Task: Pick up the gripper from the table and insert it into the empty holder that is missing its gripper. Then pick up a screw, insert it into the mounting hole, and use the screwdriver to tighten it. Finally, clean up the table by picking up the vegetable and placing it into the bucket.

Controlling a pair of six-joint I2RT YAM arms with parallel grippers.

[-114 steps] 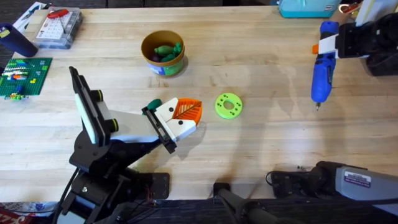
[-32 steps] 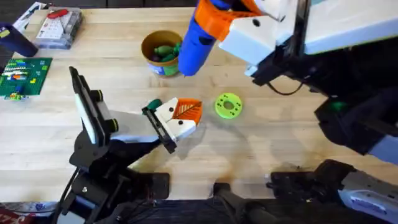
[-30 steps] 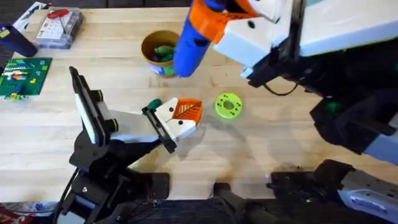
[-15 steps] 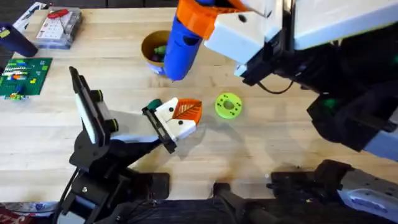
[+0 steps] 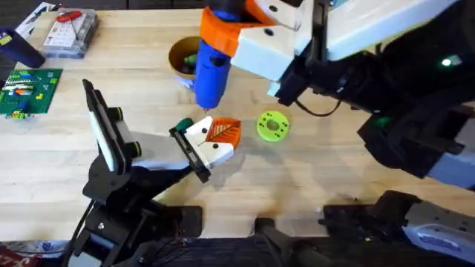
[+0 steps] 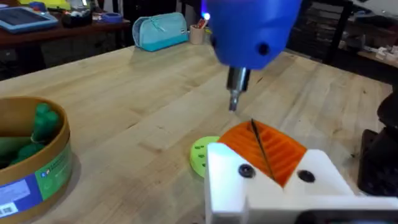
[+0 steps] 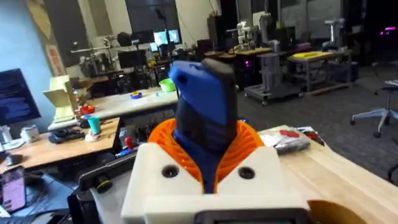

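My right gripper point(image 5: 226, 33) reaches across the table, shut on the blue screwdriver point(image 5: 210, 70). In the right wrist view the screwdriver point(image 7: 205, 118) sits between orange ribbed pads point(image 7: 249, 143). Its metal bit point(image 6: 235, 93) points down just above the orange gripper point(image 6: 267, 146), apart from it. That orange gripper point(image 5: 224, 132) sits in the white holder point(image 5: 204, 147) at the end of my left arm, which makes up my left gripper point(image 5: 211, 141). Two dark screw holes show on the holder point(image 6: 273, 186). The bucket point(image 5: 182, 59) with green vegetables point(image 6: 37, 124) stands behind the screwdriver.
A lime-green ring disc point(image 5: 272, 126) lies right of the holder. A small green thing point(image 5: 183, 124) lies by the holder's black clamp bar. A green brick plate point(image 5: 28, 90) and a clear parts box point(image 5: 70, 30) are at the far left.
The right arm has carried the screwdriver from the table's right side leftward and higher, its bit now close above the holder. The left arm and holder have not moved.
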